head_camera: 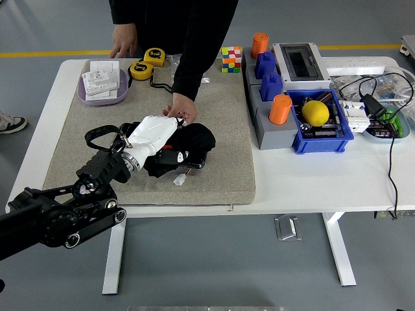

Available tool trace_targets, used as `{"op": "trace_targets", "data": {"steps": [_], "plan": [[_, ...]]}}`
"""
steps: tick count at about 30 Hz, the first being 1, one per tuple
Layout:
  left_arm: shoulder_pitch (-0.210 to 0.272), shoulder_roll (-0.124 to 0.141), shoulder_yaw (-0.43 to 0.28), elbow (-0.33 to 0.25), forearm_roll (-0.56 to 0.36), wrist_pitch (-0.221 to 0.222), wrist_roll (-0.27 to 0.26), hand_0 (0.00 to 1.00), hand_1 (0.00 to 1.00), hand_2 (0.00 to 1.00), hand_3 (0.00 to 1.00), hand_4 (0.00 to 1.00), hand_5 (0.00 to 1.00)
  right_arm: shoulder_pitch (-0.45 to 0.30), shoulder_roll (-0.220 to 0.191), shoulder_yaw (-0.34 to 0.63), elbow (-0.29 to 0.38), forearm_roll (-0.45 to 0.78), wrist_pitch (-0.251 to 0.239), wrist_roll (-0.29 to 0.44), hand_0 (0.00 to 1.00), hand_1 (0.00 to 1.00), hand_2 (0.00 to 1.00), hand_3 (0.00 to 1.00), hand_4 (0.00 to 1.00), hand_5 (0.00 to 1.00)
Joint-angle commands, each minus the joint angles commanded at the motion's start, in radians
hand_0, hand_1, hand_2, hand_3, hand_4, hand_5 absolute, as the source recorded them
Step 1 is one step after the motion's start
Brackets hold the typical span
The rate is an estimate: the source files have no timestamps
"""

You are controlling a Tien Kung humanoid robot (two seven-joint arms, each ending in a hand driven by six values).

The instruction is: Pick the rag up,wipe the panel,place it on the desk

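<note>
My left hand [161, 133], white with a black arm, lies on a black rag [200, 138] in the middle of the grey mat [220, 103]. Its fingers are curled into the rag and hold it. The rag covers most of a dark panel [189, 163]; only the panel's near edge shows, with a small white connector [179, 180] beside it. A person at the far side rests one hand [179, 111] on the panel's far edge, touching my hand. My right hand is out of view.
The person's other hand [123, 49] rests on the table's far edge. Two yellow tape measures [148, 63], a purple tray [102, 84], a Rubik's cube [231, 59], a grey-blue fixture [275, 97] and a blue bin with a yellow ball [316, 113] stand around.
</note>
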Motion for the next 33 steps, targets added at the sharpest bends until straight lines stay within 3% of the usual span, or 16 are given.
{"op": "trace_targets", "data": {"steps": [33], "plan": [[0.081,0.109,-0.134,0.076,0.019,0.014,-0.021,0.318,0.258,0.332,0.549,0.493,0.136,-0.01,0.014,0.0,0.0,0.009,-0.002,0.002,0.79,0.699,0.721,0.662,0.998,0.5]]}}
